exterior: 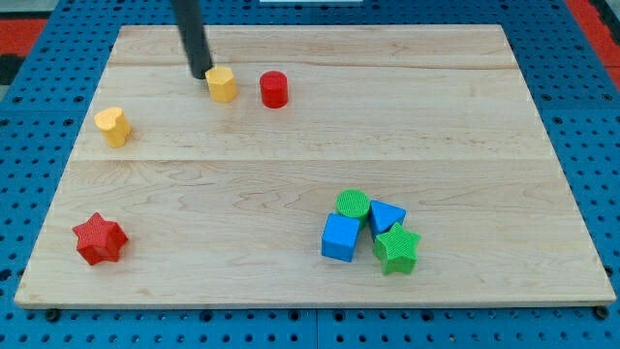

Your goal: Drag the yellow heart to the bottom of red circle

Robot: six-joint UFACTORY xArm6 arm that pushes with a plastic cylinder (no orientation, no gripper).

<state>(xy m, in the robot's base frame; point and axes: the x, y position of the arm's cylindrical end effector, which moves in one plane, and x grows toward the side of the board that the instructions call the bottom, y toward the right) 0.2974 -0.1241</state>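
Sitting far left, yellow heart (112, 126), well apart from red circle (274, 89) up top; my tip (201, 74), a bare rod holding nothing, just left of yellow hexagon (222, 84), near touching

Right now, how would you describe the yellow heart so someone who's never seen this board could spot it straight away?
Start at the wooden board and go to its upper left part. Two yellow blocks sit there: the yellow hexagon beside my tip and the red circle, and the yellow heart, alone nearer the left edge. The heart has a notched top and nothing touching it.
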